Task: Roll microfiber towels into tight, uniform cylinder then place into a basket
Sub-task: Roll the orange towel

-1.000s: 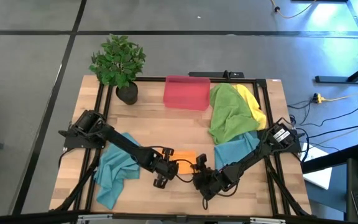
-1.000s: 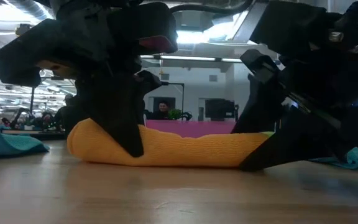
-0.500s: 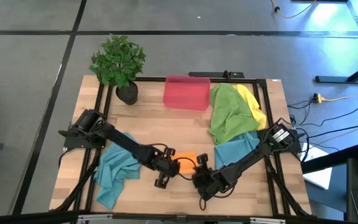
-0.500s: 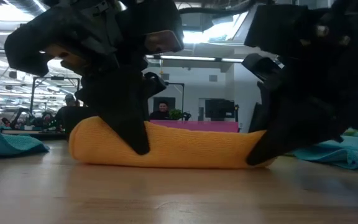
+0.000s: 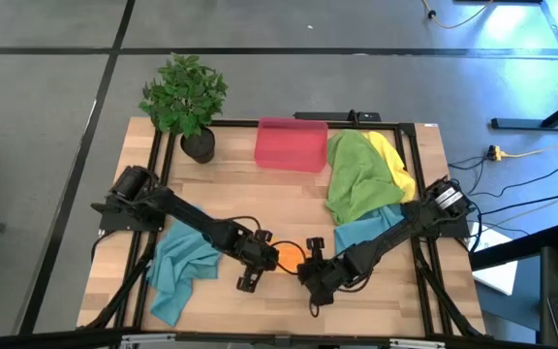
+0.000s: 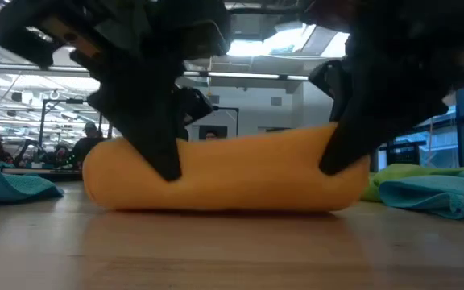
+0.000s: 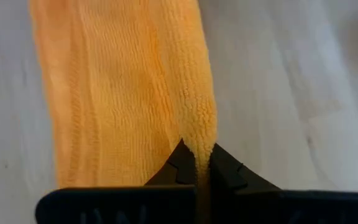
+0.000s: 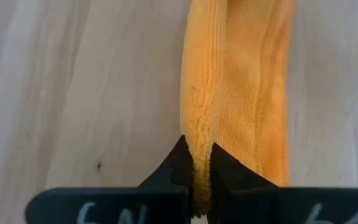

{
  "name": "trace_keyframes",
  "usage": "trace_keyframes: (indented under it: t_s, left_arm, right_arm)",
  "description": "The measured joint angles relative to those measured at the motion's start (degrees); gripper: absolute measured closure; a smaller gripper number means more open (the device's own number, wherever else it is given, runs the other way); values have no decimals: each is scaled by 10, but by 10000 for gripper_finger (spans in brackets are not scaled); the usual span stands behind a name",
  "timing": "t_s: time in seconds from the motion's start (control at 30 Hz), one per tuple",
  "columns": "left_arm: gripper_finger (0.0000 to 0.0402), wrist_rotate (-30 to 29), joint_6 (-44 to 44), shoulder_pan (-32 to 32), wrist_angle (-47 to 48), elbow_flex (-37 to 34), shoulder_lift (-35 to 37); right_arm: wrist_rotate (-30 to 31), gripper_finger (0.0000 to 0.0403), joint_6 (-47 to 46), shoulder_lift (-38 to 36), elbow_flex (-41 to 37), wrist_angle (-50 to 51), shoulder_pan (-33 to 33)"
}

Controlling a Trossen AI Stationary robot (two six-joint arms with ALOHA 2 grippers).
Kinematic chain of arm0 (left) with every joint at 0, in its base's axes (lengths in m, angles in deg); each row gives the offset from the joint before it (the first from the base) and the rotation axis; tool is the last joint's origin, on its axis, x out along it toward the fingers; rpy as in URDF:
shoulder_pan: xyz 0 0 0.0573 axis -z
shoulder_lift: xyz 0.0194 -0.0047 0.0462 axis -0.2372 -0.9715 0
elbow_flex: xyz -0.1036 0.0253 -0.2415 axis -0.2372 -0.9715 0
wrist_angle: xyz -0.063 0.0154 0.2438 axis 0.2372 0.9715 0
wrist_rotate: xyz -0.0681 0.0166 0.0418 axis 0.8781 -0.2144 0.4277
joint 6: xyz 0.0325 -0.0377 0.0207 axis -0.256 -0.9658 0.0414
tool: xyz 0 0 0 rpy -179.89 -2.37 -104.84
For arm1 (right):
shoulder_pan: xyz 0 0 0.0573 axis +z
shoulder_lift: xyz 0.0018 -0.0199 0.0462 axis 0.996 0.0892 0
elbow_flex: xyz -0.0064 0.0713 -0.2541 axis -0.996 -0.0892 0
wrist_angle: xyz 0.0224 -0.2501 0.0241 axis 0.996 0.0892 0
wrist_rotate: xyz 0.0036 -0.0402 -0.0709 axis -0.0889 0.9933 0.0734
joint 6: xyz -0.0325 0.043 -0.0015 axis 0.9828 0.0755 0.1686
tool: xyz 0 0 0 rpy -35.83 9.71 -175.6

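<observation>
An orange microfiber towel point(image 6: 224, 173) lies as a thick roll near the table's front middle point(image 5: 290, 257), its underside on the wood. My left gripper point(image 5: 263, 258) is shut on the roll's left end and my right gripper point(image 5: 308, 264) on its right end. In the low view the dark fingers stand over both ends. The red-pink basket point(image 5: 292, 143) stands at the far middle. Green and yellow towels point(image 5: 356, 174) lie heaped to its right. One teal towel point(image 5: 180, 269) lies at the near left, another point(image 5: 366, 236) at the right. My left gripper pinches a raised ridge of cloth point(image 7: 201, 144) at the roll's left end between its two fingers. It comes slanting down from the far left, along the roll. The roll lies on the table. My right gripper pinches a folded ridge of cloth point(image 8: 199, 155) at the roll's right end between its two fingers. It comes slanting down from the right, along the roll. How many layers it has, I cannot tell.
A potted plant point(image 5: 184, 97) stands at the far left corner. Black frame rails point(image 5: 158, 165) run along the table's sides and back. Bare wood point(image 5: 260, 194) lies between the roll and the basket.
My right gripper has taken hold of the towel's right end, risen and rolled about its wrist. The orange roll now stands higher at its right end.
</observation>
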Motion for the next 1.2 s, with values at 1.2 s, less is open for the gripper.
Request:
trace_keyframes:
  t_s: [1.2]
  left_arm:
    - [253,7,-14,-61,-102,-127,98]
  right_arm:
    - [-245,383,-195,-20,-163,-239,-112]
